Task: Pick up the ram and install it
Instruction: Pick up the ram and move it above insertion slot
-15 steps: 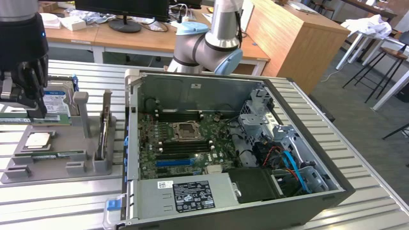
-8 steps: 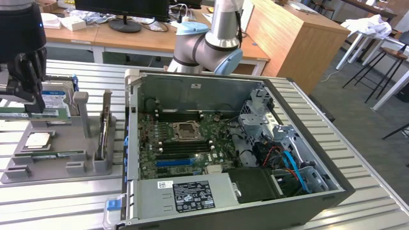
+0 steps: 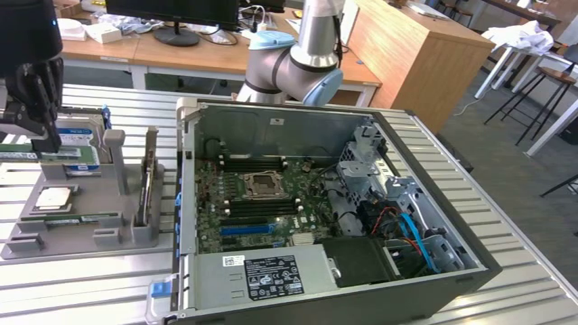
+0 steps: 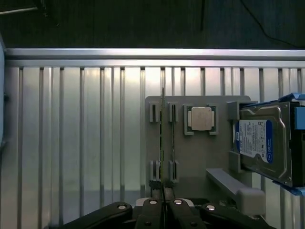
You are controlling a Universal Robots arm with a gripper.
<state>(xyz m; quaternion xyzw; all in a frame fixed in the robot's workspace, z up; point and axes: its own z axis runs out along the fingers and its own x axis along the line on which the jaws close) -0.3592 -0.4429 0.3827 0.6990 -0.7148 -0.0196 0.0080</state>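
Observation:
The ram (image 4: 162, 138) appears edge-on as a thin green stick running away from my fingers over the grey holder (image 4: 190, 157). My gripper (image 4: 163, 193) is shut on its middle, one finger on each side. In the exterior view, at the far left, the gripper (image 3: 42, 143) hangs over the holder (image 3: 91, 203) with the ram (image 3: 74, 160) level in it, just above the holder. The open computer case (image 3: 271, 128) lies to the exterior view's right, with the dark memory slots (image 3: 262, 208) beside the processor socket (image 3: 260, 183).
On the holder sit a square silver processor chip (image 4: 200, 118) and a blue-labelled hard drive (image 4: 259, 143). A second green stick (image 3: 81, 218) lies in the holder's slot nearer the processor chip. The arm's base (image 3: 298, 61) stands behind the case. Drive cages and cables (image 3: 407, 217) fill the case's right side.

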